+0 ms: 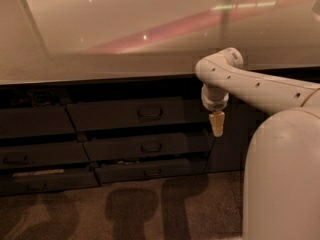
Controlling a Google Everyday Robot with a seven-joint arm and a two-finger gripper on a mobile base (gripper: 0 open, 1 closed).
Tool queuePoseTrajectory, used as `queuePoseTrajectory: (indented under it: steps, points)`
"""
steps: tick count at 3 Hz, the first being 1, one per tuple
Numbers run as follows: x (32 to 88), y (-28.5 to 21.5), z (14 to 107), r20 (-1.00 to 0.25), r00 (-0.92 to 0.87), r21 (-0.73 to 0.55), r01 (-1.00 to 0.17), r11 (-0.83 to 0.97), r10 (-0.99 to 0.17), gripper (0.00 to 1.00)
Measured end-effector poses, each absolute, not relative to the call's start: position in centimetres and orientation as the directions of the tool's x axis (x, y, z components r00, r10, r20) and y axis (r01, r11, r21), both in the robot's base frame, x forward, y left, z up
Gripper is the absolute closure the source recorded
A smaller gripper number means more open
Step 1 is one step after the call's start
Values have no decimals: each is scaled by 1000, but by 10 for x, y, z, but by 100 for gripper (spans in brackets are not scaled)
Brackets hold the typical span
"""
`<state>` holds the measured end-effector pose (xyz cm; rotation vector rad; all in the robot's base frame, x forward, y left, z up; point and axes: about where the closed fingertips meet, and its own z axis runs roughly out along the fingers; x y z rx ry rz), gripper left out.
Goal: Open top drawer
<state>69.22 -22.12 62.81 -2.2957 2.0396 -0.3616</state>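
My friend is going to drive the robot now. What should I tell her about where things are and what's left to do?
End effector: hangs pointing down from the white arm, just right of the drawer stack, touching nothing.
Wide dark grey top drawer: directly under the pale countertop. Its small rectangular handle sits mid-front, to the left of the end effector and a little higher than its tip.
Done: the arm is near the drawer's right end; the handle is not gripped.
Left: move left to the handle, take hold of it, then pull the drawer straight out.
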Motion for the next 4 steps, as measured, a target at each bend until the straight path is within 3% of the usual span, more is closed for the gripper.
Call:
queuePoseTrajectory:
  steps: [1, 4]
  points:
    - [692, -221, 628, 141, 103, -191, -973, -129, -985, 18]
    - [692, -221, 628, 141, 103, -191, -973, -129, -985, 88]
